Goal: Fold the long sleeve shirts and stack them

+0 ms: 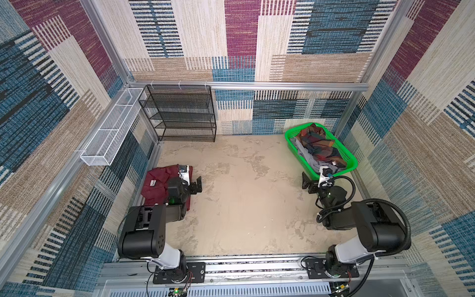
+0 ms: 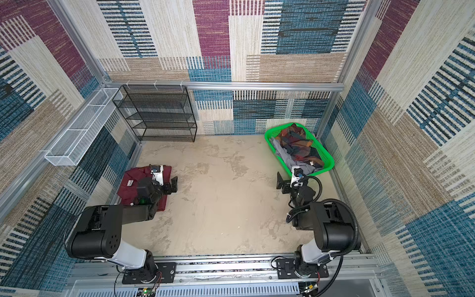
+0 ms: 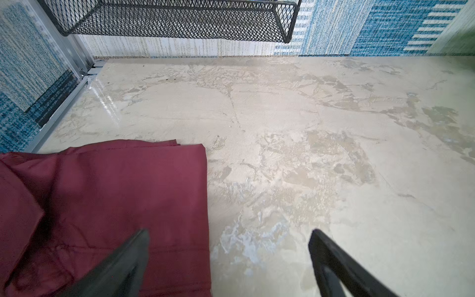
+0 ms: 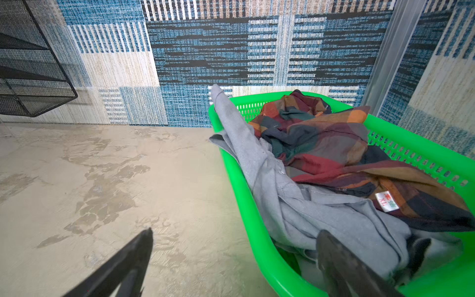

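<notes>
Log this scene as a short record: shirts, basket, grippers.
maroon shirt: folded, flat on the table, left side
plaid shirt: crumpled in the green basket, on top
grey shirt: crumpled in the basket, partly under the plaid shirt, one end draped over the rim
left gripper: open, empty, at the maroon shirt's edge
right gripper: open, empty, at the basket's near corner
rack: black mesh, against the back wall
</notes>
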Tool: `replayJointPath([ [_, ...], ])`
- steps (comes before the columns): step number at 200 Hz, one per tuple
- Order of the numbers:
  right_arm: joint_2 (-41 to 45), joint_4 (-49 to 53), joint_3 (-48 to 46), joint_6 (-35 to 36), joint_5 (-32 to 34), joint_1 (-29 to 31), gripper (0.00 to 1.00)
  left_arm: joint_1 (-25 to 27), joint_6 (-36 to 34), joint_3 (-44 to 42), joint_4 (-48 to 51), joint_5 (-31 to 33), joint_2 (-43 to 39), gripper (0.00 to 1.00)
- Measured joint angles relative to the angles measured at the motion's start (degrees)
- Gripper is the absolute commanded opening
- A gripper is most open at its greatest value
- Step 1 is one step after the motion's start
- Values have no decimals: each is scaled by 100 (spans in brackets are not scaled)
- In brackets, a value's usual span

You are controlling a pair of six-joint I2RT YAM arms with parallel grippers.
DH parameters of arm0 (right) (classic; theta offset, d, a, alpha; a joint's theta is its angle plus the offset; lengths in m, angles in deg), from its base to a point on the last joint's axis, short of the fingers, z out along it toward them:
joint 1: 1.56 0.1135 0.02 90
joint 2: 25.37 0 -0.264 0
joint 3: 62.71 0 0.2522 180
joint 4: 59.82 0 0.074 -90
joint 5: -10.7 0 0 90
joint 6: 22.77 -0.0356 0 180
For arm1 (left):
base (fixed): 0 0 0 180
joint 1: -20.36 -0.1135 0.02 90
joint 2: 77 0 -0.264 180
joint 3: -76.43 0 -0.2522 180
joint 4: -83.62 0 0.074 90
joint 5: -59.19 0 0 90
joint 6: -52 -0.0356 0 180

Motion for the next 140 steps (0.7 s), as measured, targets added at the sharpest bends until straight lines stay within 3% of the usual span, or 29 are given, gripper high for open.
replayJointPath([
  [140, 79, 149, 52, 0, -2, 2, 100, 0, 0, 0, 0, 0, 0, 100],
])
